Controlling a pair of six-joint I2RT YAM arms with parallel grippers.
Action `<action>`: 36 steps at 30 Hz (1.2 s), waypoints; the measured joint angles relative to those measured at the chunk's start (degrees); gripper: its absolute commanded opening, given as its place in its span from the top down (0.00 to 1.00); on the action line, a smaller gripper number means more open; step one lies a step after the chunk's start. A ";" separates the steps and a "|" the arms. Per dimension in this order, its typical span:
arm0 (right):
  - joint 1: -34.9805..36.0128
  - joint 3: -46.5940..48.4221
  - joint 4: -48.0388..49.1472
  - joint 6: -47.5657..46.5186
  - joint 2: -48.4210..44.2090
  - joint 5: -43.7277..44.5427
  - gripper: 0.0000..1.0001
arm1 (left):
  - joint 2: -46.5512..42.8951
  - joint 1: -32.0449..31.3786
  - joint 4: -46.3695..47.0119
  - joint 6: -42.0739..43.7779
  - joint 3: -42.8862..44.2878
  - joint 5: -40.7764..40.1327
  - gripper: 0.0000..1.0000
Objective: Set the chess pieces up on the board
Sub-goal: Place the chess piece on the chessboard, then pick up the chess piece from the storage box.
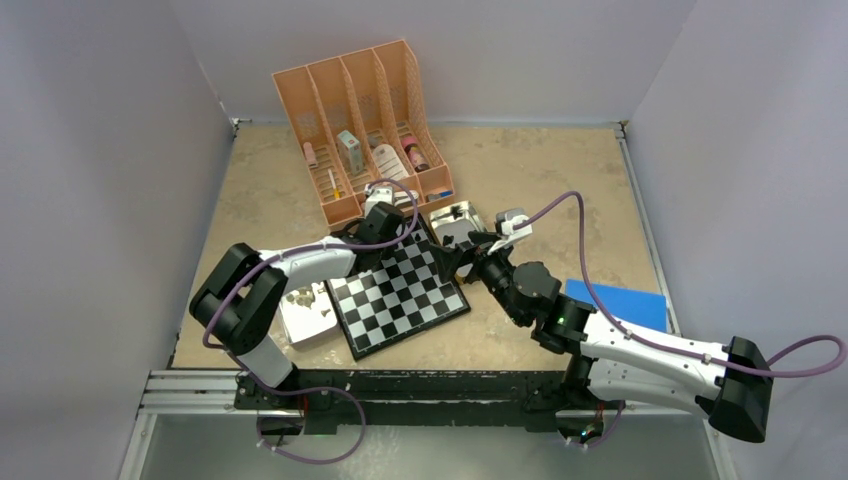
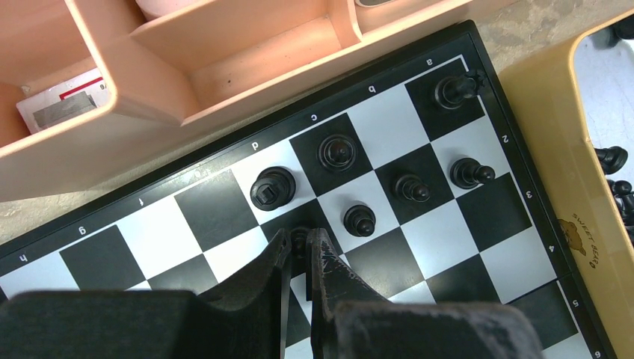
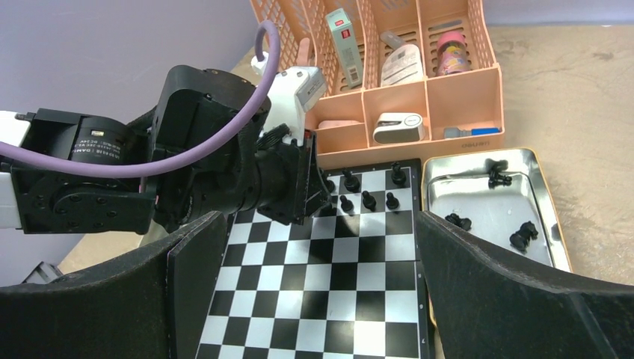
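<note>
The left tool (image 2: 299, 241) is pinched almost closed on a small black chess piece (image 2: 299, 236), low over the chessboard (image 2: 217, 211). Just beyond it, six black pieces (image 2: 359, 220) stand on the board's far corner squares, near the peach organizer (image 2: 224, 67). The right tool (image 3: 314, 299) hangs above the board, spread wide and holding nothing. Loose black pieces (image 3: 523, 235) lie in the metal tray (image 3: 478, 209) just beside the board. Pale pieces (image 1: 300, 296) sit in a white tray (image 1: 310, 325) on the surface at its other side.

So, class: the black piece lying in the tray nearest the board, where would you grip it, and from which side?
Pinch the piece across its slim middle, coming straight down. It seems to lie on its side, apart from the others, leaving room either side; the tray wall beside it hampers a sideways approach.
</note>
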 measured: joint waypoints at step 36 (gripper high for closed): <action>0.00 -0.07 -0.15 0.57 2.62 -0.11 0.01 | -6.08 -0.81 -7.48 -1.79 2.38 4.98 0.64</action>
